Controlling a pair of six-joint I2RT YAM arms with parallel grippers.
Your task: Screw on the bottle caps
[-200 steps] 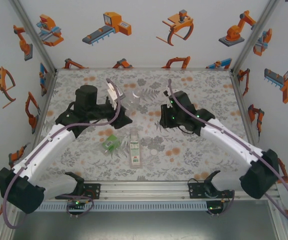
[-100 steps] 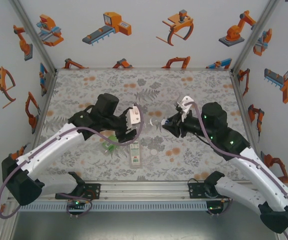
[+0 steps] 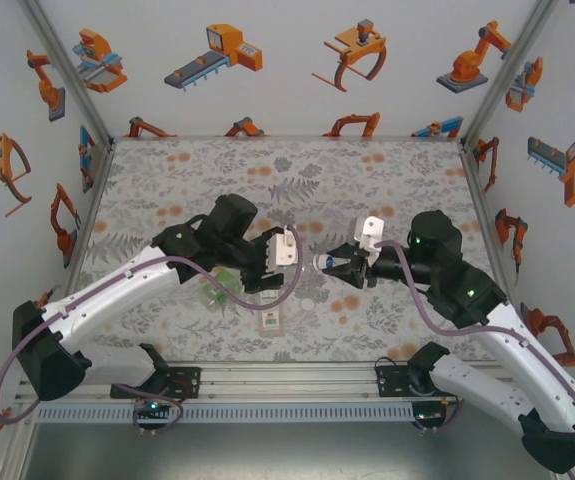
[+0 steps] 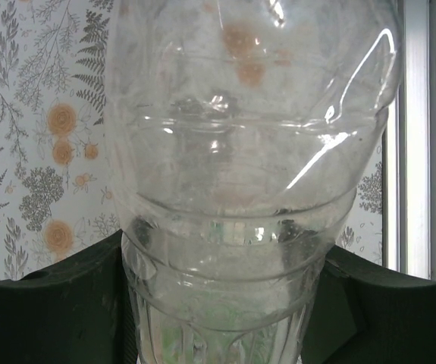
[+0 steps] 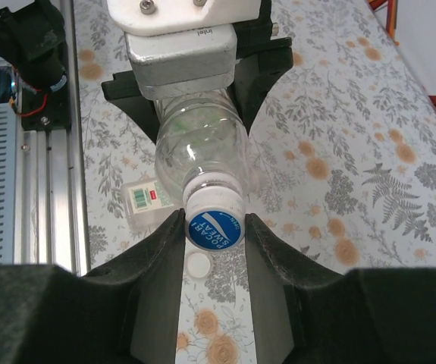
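My left gripper (image 3: 272,262) is shut on the plain clear bottle (image 4: 240,152) and holds it tilted above the table, neck pointing up and to the right. The bottle's body sits between the dark fingers (image 4: 43,303). My right gripper (image 5: 214,231) is shut on a white bottle cap (image 5: 214,225) with a blue printed top. That cap sits on the neck of the clear bottle (image 5: 202,148). The two grippers meet at the table's middle, where the cap (image 3: 319,262) shows between them. A loose white cap (image 5: 199,264) lies on the table just below.
The labelled bottle (image 3: 270,318) lies on the table near the front, partly under my left gripper. The green-tinted bottle (image 3: 217,287) lies to its left, half hidden by my left arm. The front rail (image 3: 287,380) runs along the near edge.
Both arms have swung in toward the table's middle. The left brought the clear bottle right and nearer; the right brought the cap up to the bottle's neck.
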